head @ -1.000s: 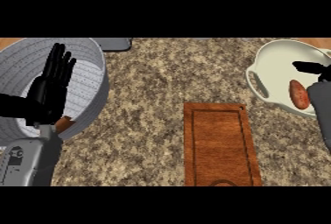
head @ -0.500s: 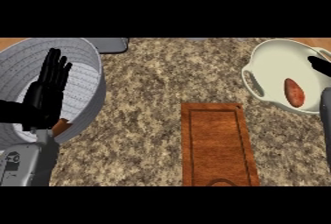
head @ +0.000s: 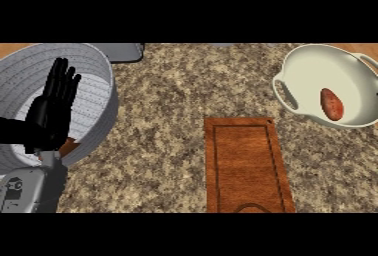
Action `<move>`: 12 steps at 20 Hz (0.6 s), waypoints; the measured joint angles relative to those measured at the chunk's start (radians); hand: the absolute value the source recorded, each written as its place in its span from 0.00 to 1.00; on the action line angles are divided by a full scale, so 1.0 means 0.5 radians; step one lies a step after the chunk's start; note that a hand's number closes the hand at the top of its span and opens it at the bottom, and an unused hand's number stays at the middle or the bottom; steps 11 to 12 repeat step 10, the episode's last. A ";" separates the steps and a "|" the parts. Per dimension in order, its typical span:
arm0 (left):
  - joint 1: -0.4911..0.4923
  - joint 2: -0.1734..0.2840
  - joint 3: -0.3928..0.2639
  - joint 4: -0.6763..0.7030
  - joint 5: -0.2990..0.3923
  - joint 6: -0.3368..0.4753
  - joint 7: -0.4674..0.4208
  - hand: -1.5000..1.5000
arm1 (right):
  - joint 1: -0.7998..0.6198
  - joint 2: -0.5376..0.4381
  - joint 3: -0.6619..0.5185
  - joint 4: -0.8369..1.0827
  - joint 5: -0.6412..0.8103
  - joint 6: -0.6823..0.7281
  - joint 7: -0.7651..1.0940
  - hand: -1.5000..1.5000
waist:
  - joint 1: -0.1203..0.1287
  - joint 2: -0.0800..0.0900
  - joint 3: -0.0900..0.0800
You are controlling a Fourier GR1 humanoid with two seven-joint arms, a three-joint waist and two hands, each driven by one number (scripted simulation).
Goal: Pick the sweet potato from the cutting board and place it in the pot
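The sweet potato (head: 332, 104), reddish-brown and oval, lies inside the cream pot (head: 306, 70) at the upper right of the head view. Nothing rests on the wooden cutting board (head: 246, 165), which lies lengthwise in the lower middle of the counter. My left hand (head: 52, 107) shows at the left, open with fingers straight up, over the grey bowl. My right hand does not show in the view.
A large grey ribbed bowl (head: 92, 75) stands at the upper left, with a small brown thing (head: 69, 148) at its lower rim. A grey object (head: 122, 51) lies behind the bowl at the top edge. The counter (head: 170, 125) is speckled granite.
My right hand, which was over the pot beside the sweet potato, has drawn back out of the view to the right. The sweet potato stays in the pot. My left hand has barely moved.
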 measured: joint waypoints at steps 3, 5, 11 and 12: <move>-0.016 -0.005 0.000 0.017 -0.014 0.007 0.005 0.50 | 0.219 0.021 -0.003 -0.240 -0.112 0.087 0.004 0.00 | -0.001 0.001 0.000; 0.007 0.015 0.022 0.000 0.013 -0.034 0.001 0.50 | 0.341 0.031 0.000 -0.374 -0.180 0.129 0.017 0.00 | 0.004 0.002 0.000; -0.002 -0.007 0.007 -0.025 -0.016 -0.014 0.020 0.50 | 0.658 0.082 0.007 -0.710 -0.299 0.225 0.055 0.00 | 0.008 0.004 -0.001; -0.002 -0.007 0.007 -0.025 -0.016 -0.014 0.020 0.50 | 0.658 0.082 0.007 -0.710 -0.299 0.225 0.055 0.00 | 0.008 0.004 -0.001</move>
